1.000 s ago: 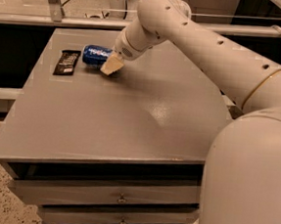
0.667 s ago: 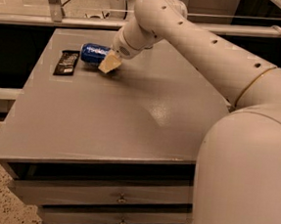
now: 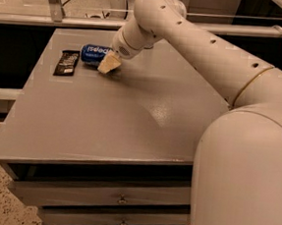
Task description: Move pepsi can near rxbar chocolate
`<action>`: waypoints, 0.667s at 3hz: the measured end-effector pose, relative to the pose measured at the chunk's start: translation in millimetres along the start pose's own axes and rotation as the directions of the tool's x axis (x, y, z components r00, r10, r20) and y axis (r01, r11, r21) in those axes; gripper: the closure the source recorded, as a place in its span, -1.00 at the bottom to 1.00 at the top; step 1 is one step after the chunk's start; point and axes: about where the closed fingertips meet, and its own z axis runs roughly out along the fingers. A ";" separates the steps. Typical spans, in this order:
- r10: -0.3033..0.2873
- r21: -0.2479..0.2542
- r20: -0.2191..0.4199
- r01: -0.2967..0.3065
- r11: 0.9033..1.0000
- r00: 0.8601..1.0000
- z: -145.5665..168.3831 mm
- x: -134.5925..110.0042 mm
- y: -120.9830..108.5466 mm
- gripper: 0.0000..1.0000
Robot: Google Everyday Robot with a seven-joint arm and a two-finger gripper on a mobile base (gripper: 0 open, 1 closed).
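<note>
Gripper (image 3: 109, 64): low over the far left part of the table (image 3: 129, 128), on an arm reaching in from the right.
Grip: cannot tell how far open it is, or whether it has hold of anything; its tan end overlaps the can's right end.
Can (image 3: 94, 54): lying on its side, just left of the gripper, touching it or nearly so.
Bar (image 3: 66, 62): flat on the table, left of the gripper, to the left of the can; a narrow gap separates bar and can.
Change: over the last second the gripper has edged slightly left; can and bar have hardly shifted.
Meaning: in my judgement the can already lies near the bar, and only backing the arm away seems left.
</note>
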 end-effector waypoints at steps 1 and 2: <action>-0.014 -0.014 0.030 0.014 1.000 0.999 -5.0 -9.8 3.3 -1.00; -0.027 -0.026 0.086 0.029 0.999 0.996 -24.0 -22.8 9.6 -1.00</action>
